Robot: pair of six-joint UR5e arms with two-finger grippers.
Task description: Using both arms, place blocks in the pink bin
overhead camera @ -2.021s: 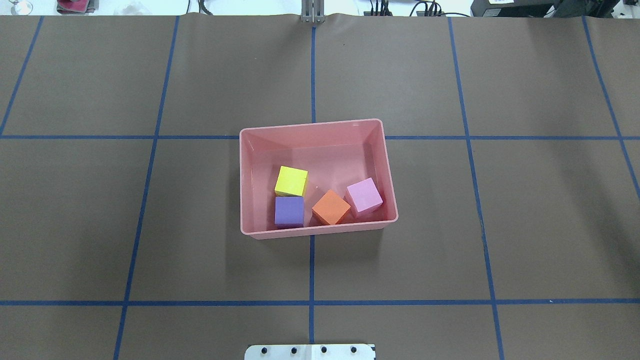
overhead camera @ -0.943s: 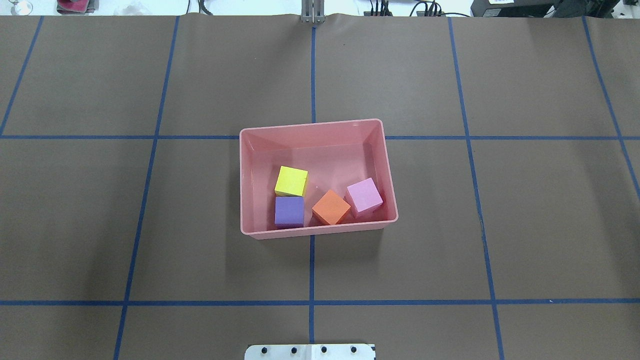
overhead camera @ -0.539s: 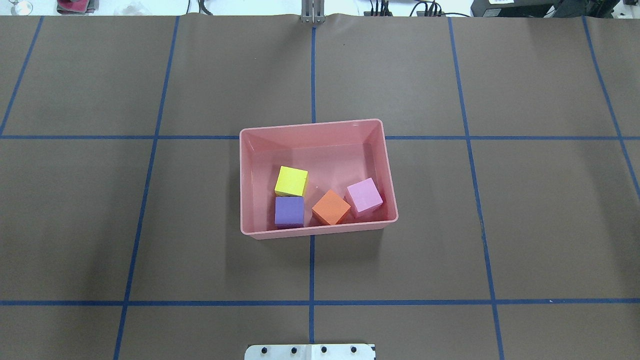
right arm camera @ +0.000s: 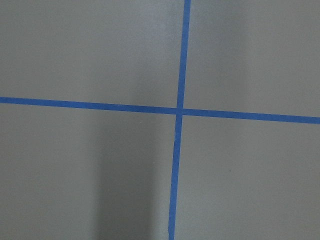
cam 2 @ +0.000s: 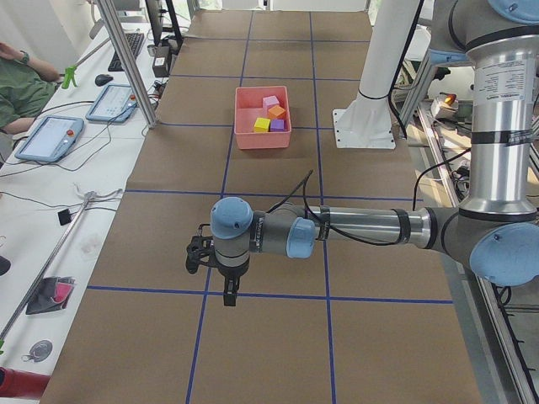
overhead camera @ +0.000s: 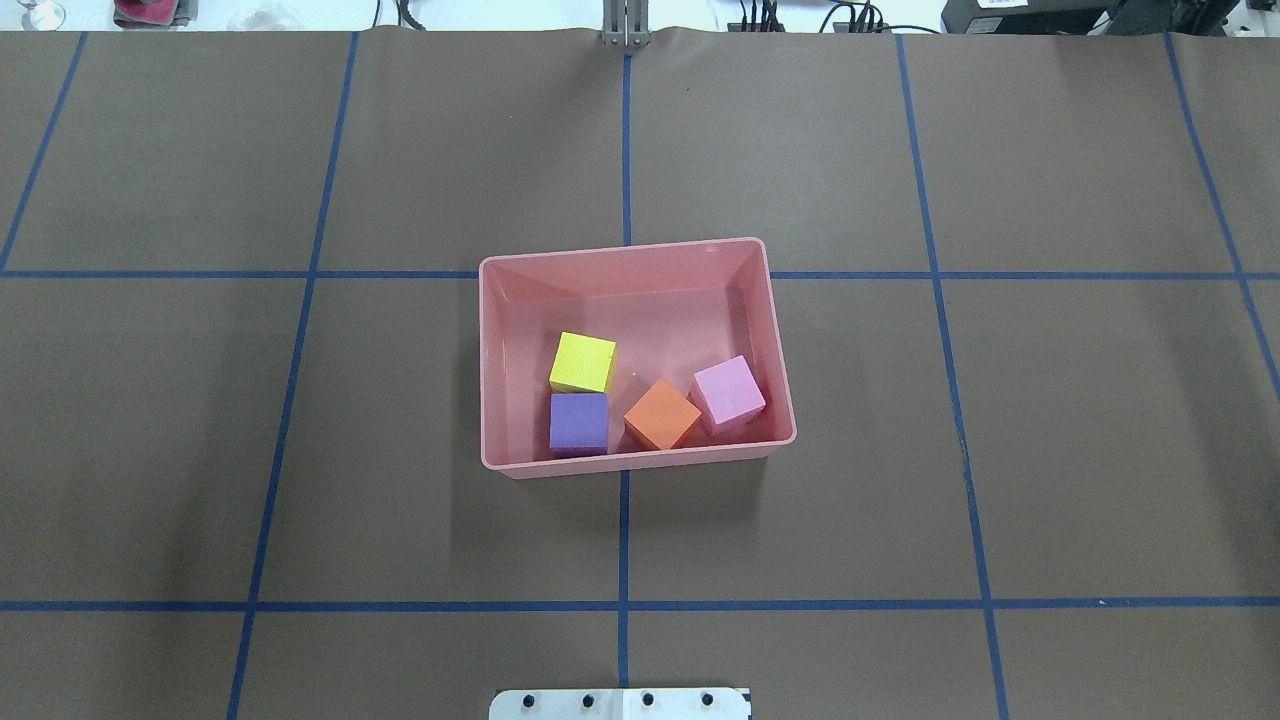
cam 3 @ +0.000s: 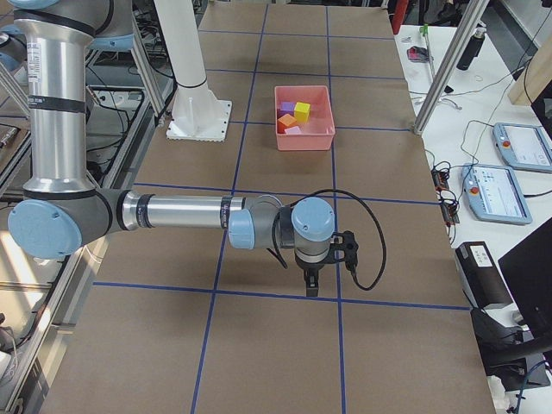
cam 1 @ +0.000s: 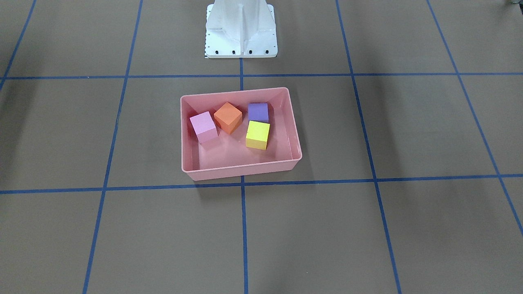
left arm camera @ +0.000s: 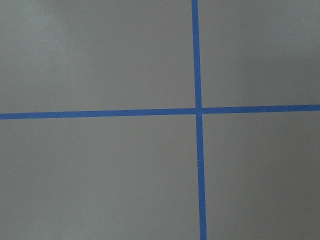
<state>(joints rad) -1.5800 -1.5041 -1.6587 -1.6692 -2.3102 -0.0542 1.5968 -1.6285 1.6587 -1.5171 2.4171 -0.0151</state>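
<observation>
**All blocks in bin; gripper states unreadable**

We find the yellow block (overhead camera: 583,362), purple block (overhead camera: 579,421), orange block (overhead camera: 662,414) and pink-lilac block (overhead camera: 729,390) inside the pink bin (overhead camera: 620,247). The left gripper (cam 2: 229,295) and right gripper (cam 3: 310,285) (side views only) hang well apart from it. Spread or pressed together, we cannot tell.

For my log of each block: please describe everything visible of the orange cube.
The orange cube is a small, matte, plain block. It sits flat on the floor of the pink bin, near the wall on the robot's side, turned diagonally to the walls. A gap separates it from the purple cube; it may touch the pink-lilac cube.
</observation>
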